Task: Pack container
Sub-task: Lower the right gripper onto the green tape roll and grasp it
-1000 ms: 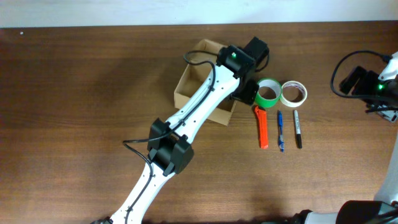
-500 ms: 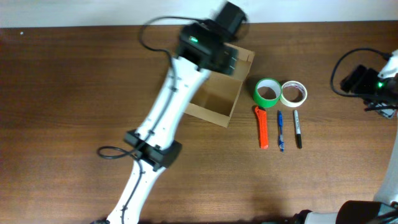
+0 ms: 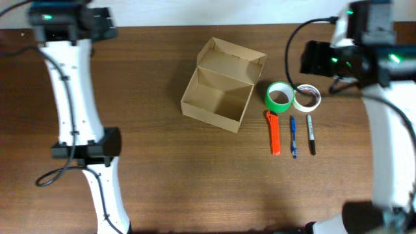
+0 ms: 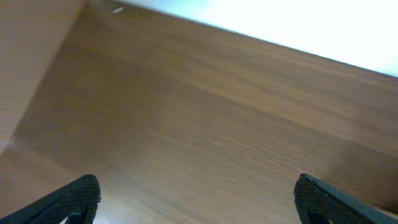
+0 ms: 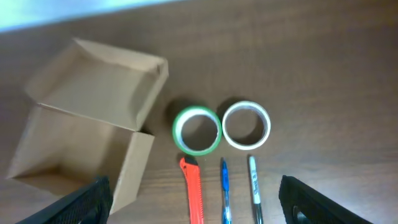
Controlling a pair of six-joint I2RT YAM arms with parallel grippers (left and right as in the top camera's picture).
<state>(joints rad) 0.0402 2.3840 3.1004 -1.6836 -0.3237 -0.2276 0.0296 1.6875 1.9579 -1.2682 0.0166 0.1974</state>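
Observation:
The container, a tan cardboard box (image 3: 220,97) with its flap lid open toward the back, stands mid-table and looks empty; it also shows in the right wrist view (image 5: 81,143). Right of it lie a green tape roll (image 3: 279,97) (image 5: 197,129), a white tape roll (image 3: 307,97) (image 5: 246,124), an orange cutter (image 3: 274,133) (image 5: 194,198), a blue pen (image 3: 293,136) (image 5: 224,196) and a black marker (image 3: 311,134) (image 5: 254,193). My right gripper (image 3: 316,60) (image 5: 193,190) is open, high above the tapes. My left gripper (image 3: 97,25) (image 4: 196,199) is open and empty over bare table at the far left.
The brown wooden table (image 3: 162,169) ends at a white wall along the back edge (image 3: 195,13). My left arm's column (image 3: 84,149) rises along the left side and my right arm (image 3: 390,143) along the right side.
My left arm has swung from over the box to the far back left, uncovering the box. My right arm has moved in from the right edge to above the tape rolls.

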